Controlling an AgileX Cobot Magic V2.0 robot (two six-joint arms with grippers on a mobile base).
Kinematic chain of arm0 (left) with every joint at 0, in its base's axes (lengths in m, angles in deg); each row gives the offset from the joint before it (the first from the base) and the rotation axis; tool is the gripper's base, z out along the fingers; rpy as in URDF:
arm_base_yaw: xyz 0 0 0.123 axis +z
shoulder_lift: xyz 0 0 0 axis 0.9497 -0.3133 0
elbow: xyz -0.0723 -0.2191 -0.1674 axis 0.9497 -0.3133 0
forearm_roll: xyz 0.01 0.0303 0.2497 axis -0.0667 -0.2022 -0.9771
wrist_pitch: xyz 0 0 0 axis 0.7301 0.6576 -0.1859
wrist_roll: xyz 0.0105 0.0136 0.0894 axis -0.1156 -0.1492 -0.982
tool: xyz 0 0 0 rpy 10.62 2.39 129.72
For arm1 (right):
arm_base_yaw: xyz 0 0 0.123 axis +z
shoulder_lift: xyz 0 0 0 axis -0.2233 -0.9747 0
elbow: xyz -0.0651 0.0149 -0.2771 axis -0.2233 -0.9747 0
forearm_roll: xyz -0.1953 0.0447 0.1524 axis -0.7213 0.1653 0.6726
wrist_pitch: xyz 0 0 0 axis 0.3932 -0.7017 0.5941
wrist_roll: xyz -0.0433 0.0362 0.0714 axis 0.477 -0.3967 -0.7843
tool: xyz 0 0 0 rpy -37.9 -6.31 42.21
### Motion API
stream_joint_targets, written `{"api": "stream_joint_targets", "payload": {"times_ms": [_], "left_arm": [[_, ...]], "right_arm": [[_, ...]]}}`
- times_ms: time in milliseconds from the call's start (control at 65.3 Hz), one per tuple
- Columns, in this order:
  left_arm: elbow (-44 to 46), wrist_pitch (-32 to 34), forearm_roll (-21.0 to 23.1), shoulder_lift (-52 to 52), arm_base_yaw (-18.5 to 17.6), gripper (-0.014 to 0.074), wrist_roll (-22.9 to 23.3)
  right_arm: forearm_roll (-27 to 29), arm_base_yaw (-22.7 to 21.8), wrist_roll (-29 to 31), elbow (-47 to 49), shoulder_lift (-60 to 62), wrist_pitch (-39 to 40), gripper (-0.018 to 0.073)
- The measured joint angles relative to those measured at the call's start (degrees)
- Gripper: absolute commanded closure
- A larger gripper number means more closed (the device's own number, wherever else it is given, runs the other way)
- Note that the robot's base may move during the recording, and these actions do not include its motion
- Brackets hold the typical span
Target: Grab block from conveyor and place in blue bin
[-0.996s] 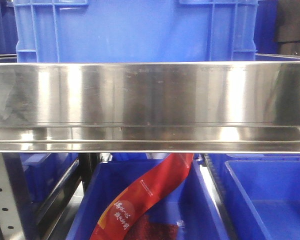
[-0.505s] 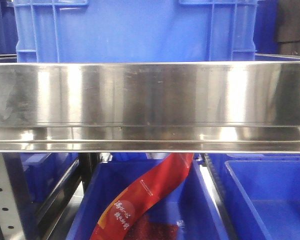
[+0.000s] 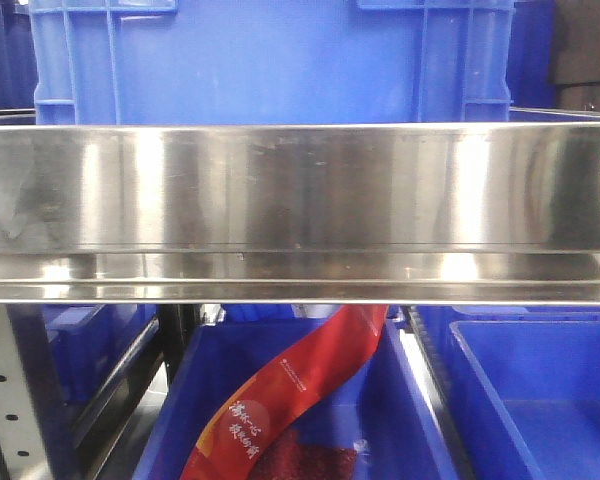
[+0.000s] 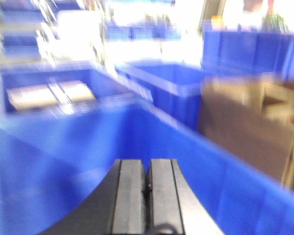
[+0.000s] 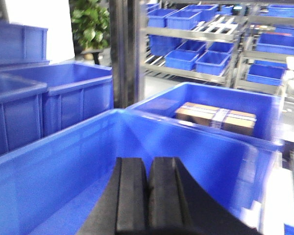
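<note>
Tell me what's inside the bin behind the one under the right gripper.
A brown taped cardboard box lies in that far bin. The bin's near wall covers its floor and the box's lower part. The right gripper is shut and empty.

You got one item with print: the red pouch [image 3: 290, 395] in the lower blue bin [image 3: 400, 400] carried white Chinese characters near its bottom end plus a small white line higher up, both too small to read. Nothing else showed legible text.
</note>
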Motion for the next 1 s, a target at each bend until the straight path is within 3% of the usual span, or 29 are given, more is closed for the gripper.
{"api": "stream_joint_targets", "payload": {"times_ms": [230,659,796,996], "left_arm": [[-11.00,0.51,0.00,10.36,2.04,0.0707,0.00],[-44.72,5.76,0.71,34.90,2.04,0.0707,0.00],[-50.23,5.90,0.85,42.54,2.04,0.0707,0.00],[-52.47,5.99,0.85,49.20,2.04,0.0707,0.00]], "right_arm": [[0.26,-1.97,0.00,-10.05,10.36,-0.61,0.0720],[0.40,-1.96,0.00,-46.33,36.05,3.85,0.0720],[0.40,-1.96,0.00,-53.60,45.37,4.35,0.0720],[0.40,-1.96,0.00,-56.54,55.06,4.35,0.0720]]}}
